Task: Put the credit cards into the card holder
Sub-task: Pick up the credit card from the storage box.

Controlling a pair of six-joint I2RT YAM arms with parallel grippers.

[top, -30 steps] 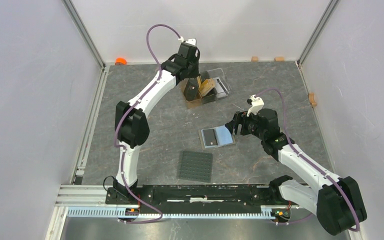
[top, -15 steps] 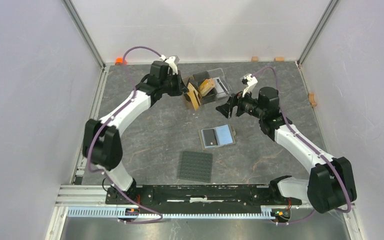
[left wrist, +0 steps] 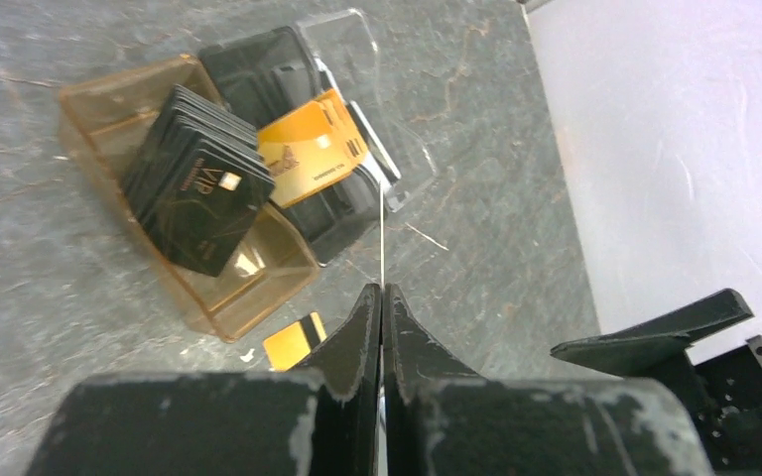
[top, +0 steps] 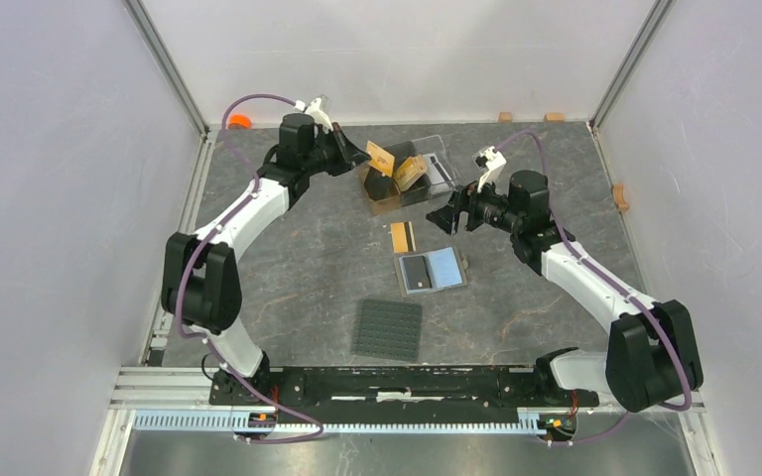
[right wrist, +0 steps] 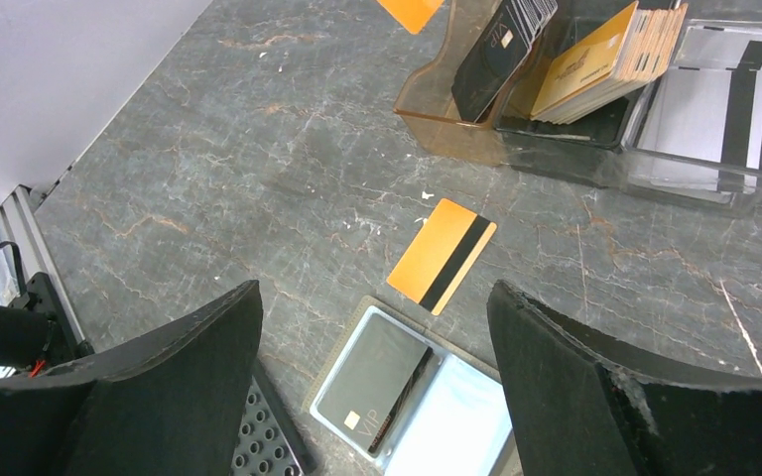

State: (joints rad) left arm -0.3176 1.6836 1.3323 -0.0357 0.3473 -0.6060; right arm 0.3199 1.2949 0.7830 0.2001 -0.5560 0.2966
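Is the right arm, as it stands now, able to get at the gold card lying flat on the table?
Probably yes: the open right gripper hovers well above and to the right of the gold card, with nothing between them. Pinching a card that lies so flat may be hard.

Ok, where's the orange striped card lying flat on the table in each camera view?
Top external: striped card mid-table, between the card holder and the amber tray.
Left wrist: at the bottom edge, left of the left gripper, partly hidden.
Right wrist: centre, above the card holder.
Shared landmark: the amber tray of black cards, in all three.
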